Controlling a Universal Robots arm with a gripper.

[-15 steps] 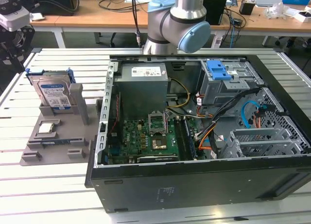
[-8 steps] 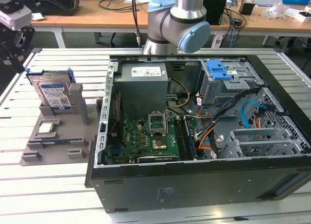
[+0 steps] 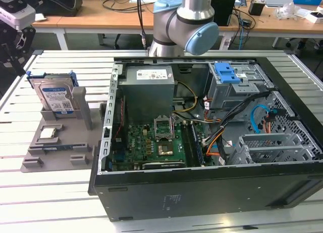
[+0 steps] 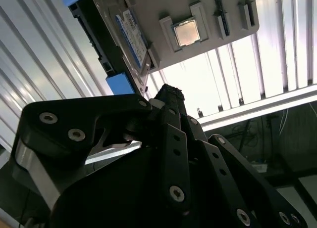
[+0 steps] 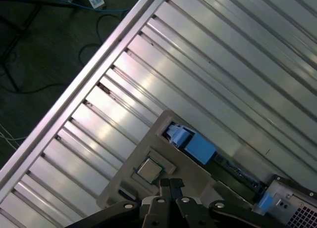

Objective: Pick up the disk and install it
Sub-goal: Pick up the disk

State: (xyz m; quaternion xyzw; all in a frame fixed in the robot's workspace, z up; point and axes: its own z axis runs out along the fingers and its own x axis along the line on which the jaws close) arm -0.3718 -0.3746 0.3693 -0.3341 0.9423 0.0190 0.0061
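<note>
One disk [image 3: 56, 97] upright in holder [image 3: 68, 142], end effector [image 5: 171, 182] closed

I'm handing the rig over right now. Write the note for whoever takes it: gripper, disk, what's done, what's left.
Gripper: shut and empty, hanging above the grey holder at the exterior view's left.
Disk: stands on edge in that holder, not gripped. The chip lies in its own pocket of the holder.
Case: open, with the blue-topped drive bay inside.
Done: nothing yet.
Left: the disk is not picked up and not installed.
</note>
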